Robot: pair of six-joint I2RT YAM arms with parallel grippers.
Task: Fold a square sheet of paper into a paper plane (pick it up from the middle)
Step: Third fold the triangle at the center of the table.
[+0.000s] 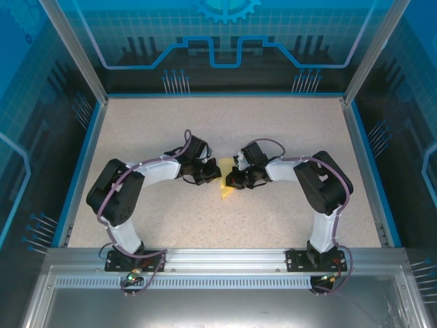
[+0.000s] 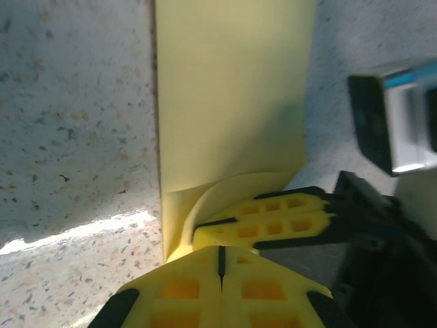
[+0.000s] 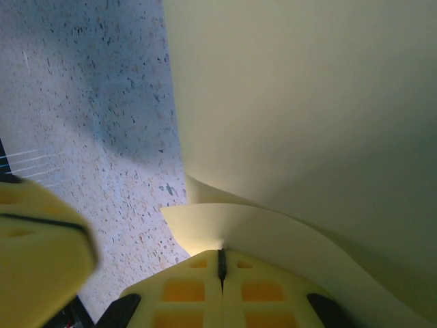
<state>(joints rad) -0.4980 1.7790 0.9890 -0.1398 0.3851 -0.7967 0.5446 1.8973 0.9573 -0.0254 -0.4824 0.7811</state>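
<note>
The square sheet of paper [image 1: 226,190] lies pale yellow at the middle of the speckled table, between both grippers. In the left wrist view the sheet [image 2: 232,89] runs flat away from me and its near edge curls upward. My right gripper [image 3: 220,253] is shut on that raised edge, and the paper [image 3: 307,102] puckers at its tips. My left gripper [image 2: 220,249] is shut, its tips just above the right gripper's fingers [image 2: 287,215] and against the curled edge; whether paper sits between its pads is hidden. From above, the left gripper [image 1: 213,175] and right gripper [image 1: 231,179] nearly touch.
A blue rim [image 1: 82,164] and glass walls enclose the table. A metal rail [image 1: 218,263] carries both arm bases at the near edge. The right arm's black wrist [image 2: 382,232] crowds the left gripper's right side. Bare tabletop [image 1: 287,130] extends beyond the grippers.
</note>
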